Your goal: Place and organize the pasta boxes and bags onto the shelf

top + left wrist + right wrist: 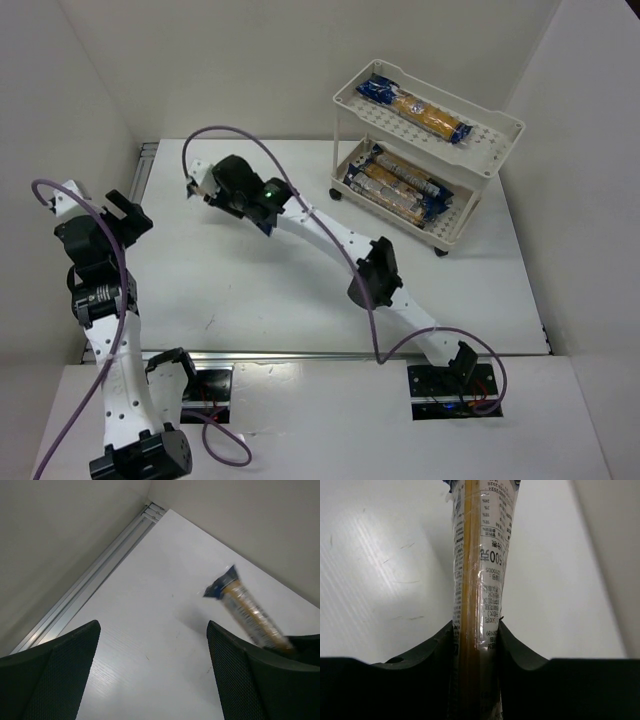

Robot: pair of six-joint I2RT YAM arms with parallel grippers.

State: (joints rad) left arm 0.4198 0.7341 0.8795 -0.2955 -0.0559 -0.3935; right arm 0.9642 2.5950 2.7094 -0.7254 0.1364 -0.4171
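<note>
My right gripper (476, 625) is shut on a pasta packet (480, 555), which runs lengthwise out between its jaws. In the top view this gripper (205, 185) is at the table's far left-centre and mostly hides the packet. The left wrist view shows the same packet (245, 611) off the table, its dark blue end free. My left gripper (152, 630) is open and empty; it is at the left (125, 212), apart from the packet. The shelf (500, 122) stands at the far right, with one packet (415, 108) on its top tray and more packets (395, 185) side by side on the lower tray.
An aluminium rail (100, 575) runs along the table's left edge below the left wall. White walls close in the back and both sides. Purple cables (300, 190) loop over both arms.
</note>
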